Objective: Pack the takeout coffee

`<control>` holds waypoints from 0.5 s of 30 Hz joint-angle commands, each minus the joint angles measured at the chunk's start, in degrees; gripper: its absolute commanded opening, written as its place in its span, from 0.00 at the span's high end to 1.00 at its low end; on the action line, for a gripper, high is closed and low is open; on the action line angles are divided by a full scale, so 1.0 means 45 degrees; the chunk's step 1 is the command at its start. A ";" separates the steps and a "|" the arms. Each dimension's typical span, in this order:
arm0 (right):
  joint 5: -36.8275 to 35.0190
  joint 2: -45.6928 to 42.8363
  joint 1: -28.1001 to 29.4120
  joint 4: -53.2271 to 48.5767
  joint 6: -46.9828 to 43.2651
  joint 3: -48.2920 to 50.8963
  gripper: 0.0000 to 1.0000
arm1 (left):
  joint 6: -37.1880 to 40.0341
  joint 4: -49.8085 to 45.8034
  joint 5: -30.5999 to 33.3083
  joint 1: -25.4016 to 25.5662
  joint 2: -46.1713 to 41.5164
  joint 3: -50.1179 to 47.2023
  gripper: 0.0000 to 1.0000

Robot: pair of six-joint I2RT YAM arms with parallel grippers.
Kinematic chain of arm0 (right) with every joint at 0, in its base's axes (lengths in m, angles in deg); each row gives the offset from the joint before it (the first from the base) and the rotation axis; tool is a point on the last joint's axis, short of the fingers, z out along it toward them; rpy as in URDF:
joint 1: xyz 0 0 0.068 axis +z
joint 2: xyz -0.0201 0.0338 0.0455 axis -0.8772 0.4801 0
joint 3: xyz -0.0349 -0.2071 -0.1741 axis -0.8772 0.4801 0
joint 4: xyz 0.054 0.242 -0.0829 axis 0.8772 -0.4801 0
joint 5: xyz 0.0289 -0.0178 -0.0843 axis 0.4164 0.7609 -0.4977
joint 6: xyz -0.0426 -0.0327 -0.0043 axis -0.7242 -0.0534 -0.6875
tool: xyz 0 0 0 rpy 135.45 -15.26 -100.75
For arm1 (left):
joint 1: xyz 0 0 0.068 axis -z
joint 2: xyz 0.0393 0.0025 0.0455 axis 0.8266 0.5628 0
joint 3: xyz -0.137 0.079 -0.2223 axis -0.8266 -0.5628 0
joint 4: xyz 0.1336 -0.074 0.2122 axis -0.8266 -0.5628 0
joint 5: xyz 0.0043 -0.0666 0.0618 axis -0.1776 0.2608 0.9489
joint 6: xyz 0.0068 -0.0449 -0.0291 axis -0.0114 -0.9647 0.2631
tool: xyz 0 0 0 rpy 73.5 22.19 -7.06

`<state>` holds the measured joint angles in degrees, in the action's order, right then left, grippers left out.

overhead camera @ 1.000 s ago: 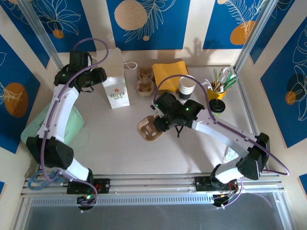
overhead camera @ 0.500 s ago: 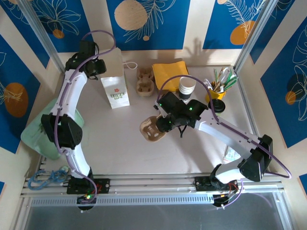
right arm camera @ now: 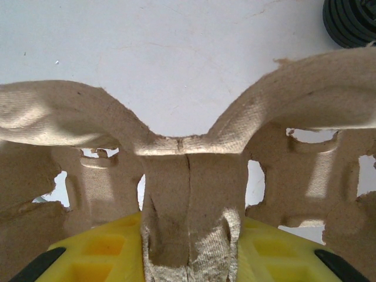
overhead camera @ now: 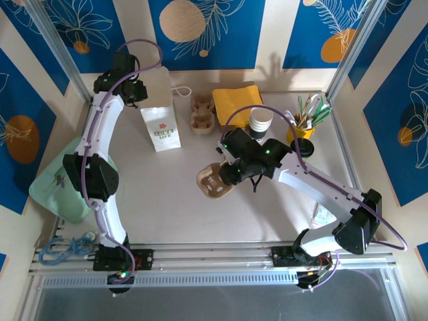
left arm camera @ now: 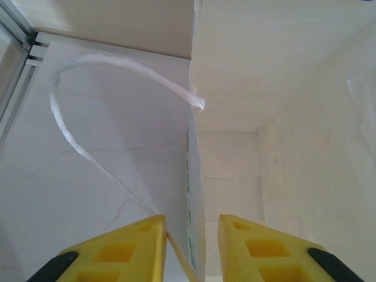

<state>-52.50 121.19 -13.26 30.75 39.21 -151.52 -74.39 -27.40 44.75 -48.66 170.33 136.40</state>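
Note:
The takeout coffee (overhead camera: 305, 150), a small cup with a black lid, stands at the right beside my right arm, partly hidden by it. My right gripper (overhead camera: 228, 175) (right arm camera: 189, 235) is shut on the middle rib of a brown pulp cup carrier (overhead camera: 212, 182) (right arm camera: 188, 176), holding it over the table's centre. My left gripper (overhead camera: 136, 92) (left arm camera: 191, 220) hangs over the open white paper bag (overhead camera: 160, 120) at the back left. Its yellow fingers straddle the bag's wall (left arm camera: 197, 176), one outside and one inside, with a gap showing on each side.
A second pulp carrier (overhead camera: 202, 112), yellow napkins (overhead camera: 236, 100), a stack of lidless cups (overhead camera: 261, 122) and a yellow cup of utensils (overhead camera: 304, 124) line the back. A mint-green tray (overhead camera: 50, 184) lies at the left. A black ribbed round thing (right arm camera: 351, 20) lies beyond the carrier.
The left arm has swung back over the bag's rim and its jaws have narrowed around the wall. The right gripper has kept the carrier nearly in place.

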 commanded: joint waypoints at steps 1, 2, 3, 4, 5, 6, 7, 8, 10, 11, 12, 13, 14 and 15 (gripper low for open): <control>0.0290 -0.0418 -0.0075 -0.0232 0.0197 -0.0002 0.67 | 0.0212 -0.0654 -0.0083 -0.0140 0.0286 0.0395 0.71; 0.0307 -0.0416 -0.0074 -0.0244 0.0184 0.0007 0.66 | 0.0186 -0.0678 -0.0110 -0.0131 0.0305 0.0386 0.72; 0.0312 -0.0416 -0.0083 -0.0246 0.0186 -0.0020 0.67 | 0.0179 -0.0725 -0.0131 -0.0131 0.0324 0.0399 0.72; 0.0312 -0.0425 -0.0103 -0.0254 0.0176 -0.0040 0.67 | 0.0193 -0.0747 -0.0160 -0.0135 0.0325 0.0394 0.72; 0.0317 -0.0432 -0.0103 -0.0272 0.0182 -0.0041 0.67 | 0.0208 -0.0774 -0.0184 -0.0131 0.0344 0.0400 0.72; 0.0318 -0.0430 -0.0112 -0.0312 0.0171 -0.0068 0.67 | 0.0216 -0.0792 -0.0189 -0.0131 0.0364 0.0404 0.72; 0.0307 -0.0433 -0.0112 -0.0342 0.0183 -0.0083 0.67 | 0.0215 -0.0813 -0.0189 -0.0132 0.0340 0.0417 0.74; 0.0293 -0.0436 -0.0112 -0.0366 0.0183 -0.0089 0.67 | 0.0214 -0.0852 -0.0190 -0.0144 0.0335 0.0416 0.76; 0.0273 -0.0492 -0.0122 -0.0448 0.0167 -0.0163 0.67 | 0.0177 -0.0940 -0.0271 -0.0123 0.0263 0.0402 0.81; 0.0254 -0.0521 -0.0132 -0.0482 0.0171 -0.0198 0.67 | 0.0157 -0.0962 -0.0333 -0.0112 0.0238 0.0402 0.83; 0.0234 -0.0546 -0.0146 -0.0522 0.0154 -0.0233 0.66 | 0.0124 -0.0977 -0.0429 -0.0111 0.0185 0.0402 0.85; 0.0235 -0.0581 -0.0127 -0.0556 0.0134 -0.0284 0.67 | 0.0101 -0.1000 -0.0528 -0.0097 0.0117 0.0410 0.86; 0.0215 -0.0606 -0.0141 -0.0594 0.0135 -0.0302 0.67 | 0.0072 -0.1038 -0.0602 -0.0092 0.0090 0.0420 0.88; 0.0227 -0.0649 -0.0150 -0.0638 0.0129 -0.0352 0.67 | 0.0016 -0.1083 -0.0702 -0.0073 -0.0022 0.0424 0.90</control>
<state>-52.50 119.94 -13.59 29.81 39.21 -151.54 -74.26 -30.33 43.50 -48.66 171.67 136.43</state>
